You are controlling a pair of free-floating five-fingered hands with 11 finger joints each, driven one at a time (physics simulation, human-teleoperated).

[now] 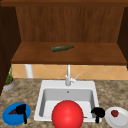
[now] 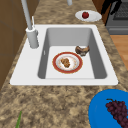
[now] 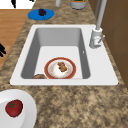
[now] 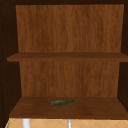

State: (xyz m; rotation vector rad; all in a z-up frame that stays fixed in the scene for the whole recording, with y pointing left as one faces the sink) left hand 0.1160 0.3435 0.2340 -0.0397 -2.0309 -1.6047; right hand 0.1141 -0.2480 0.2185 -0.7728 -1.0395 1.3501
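Note:
My left hand [image 1: 21, 110] hovers over a blue plate [image 1: 10, 117] of dark grapes [image 2: 117, 111] on the counter left of the sink, its fingers relaxed. My right hand [image 1: 98, 112] hangs open by the sink's [image 1: 42, 87] front right corner, next to a white plate [image 1: 121, 120] that bears a red tomato [image 1: 114, 113]. Neither hand holds anything. In the basin lies a red-rimmed plate [image 2: 55, 62] with brown food [image 2: 65, 62], and beside it a small brown round thing [image 2: 82, 50]. A big red round shape [image 1: 67, 115] covers the sink's front edge in the front view.
A green bottle [image 4: 62, 102] lies on its side on the lower cabinet shelf [image 4: 100, 107]. The faucet [image 1: 68, 77] stands behind the basin. A potted plant [image 1: 9, 83] sits at the counter's back left. A stove [image 2: 120, 17] borders the counter past the white plate.

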